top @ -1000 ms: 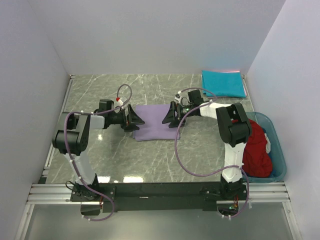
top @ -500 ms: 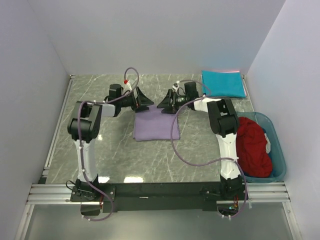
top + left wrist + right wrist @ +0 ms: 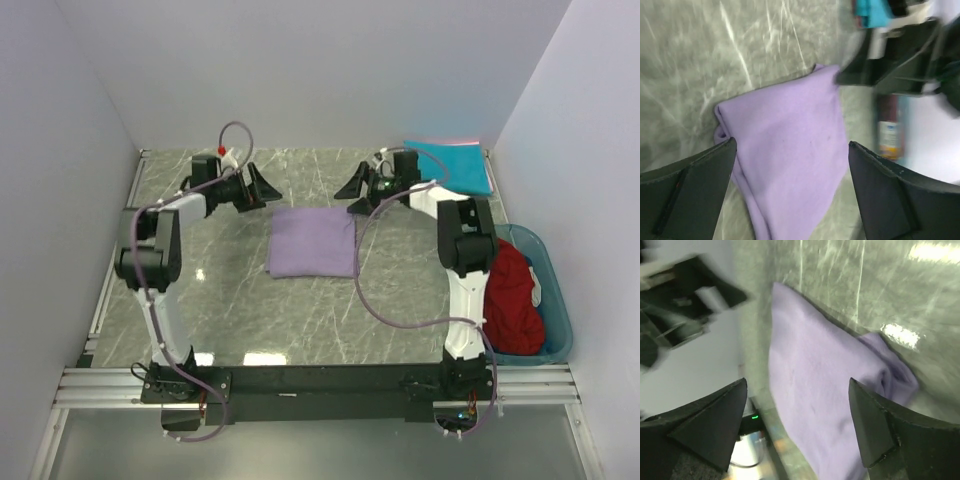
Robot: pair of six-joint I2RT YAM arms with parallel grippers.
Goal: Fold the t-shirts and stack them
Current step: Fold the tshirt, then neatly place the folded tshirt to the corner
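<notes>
The lavender shirt (image 3: 312, 242) lies folded into a neat rectangle near the middle of the tabletop (image 3: 250, 300), flat and touched by neither arm. The left end effector (image 3: 262, 187) hangs above the tabletop just beyond the shirt's far left corner, its fingers (image 3: 695, 192) spread wide and holding nothing. The right end effector (image 3: 352, 187) faces it from beyond the far right corner, released as well, with nothing between its fingers (image 3: 875, 430). Both wrist views look down past their spread fingers onto the lavender fabric, which shows a small bunched fold at one corner. The teal shirt (image 3: 450, 165) lies folded flat in the far right corner of the tabletop, just behind the right arm. The red shirt (image 3: 512, 300) sits crumpled in the bin (image 3: 560, 310) at the right edge, well apart from the lavender one.
</notes>
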